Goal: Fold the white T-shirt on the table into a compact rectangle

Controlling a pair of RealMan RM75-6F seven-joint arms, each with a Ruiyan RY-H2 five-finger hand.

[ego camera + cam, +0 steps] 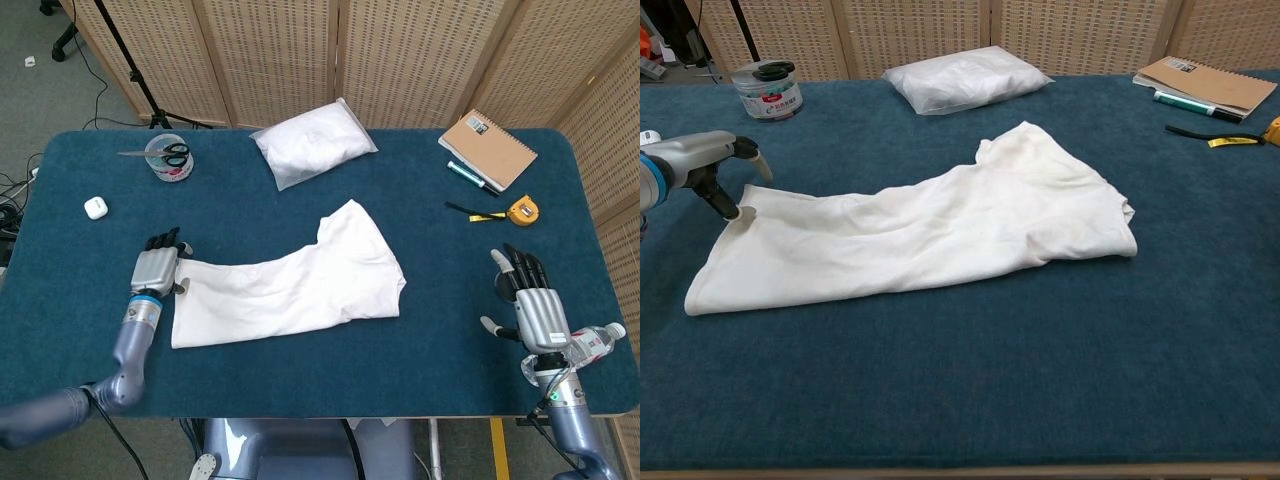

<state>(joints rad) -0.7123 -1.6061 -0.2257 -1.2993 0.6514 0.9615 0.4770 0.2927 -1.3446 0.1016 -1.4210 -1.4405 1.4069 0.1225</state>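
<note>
Left hand [710, 160] at white T-shirt's [940, 230] left corner

Bare table [300, 370] surrounds T-shirt [290, 285]

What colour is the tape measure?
The tape measure is yellow-orange with a dark centre, clearest in the head view.

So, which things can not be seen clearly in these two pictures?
- Left hand: the chest view's left edge cuts it off; it does not yet pinch the T-shirt corner.
- Right hand: outside the chest view, seen only in the head view.
- Water bottle: partly hidden behind the right wrist in the head view.
- Jar label: too small to read.
</note>
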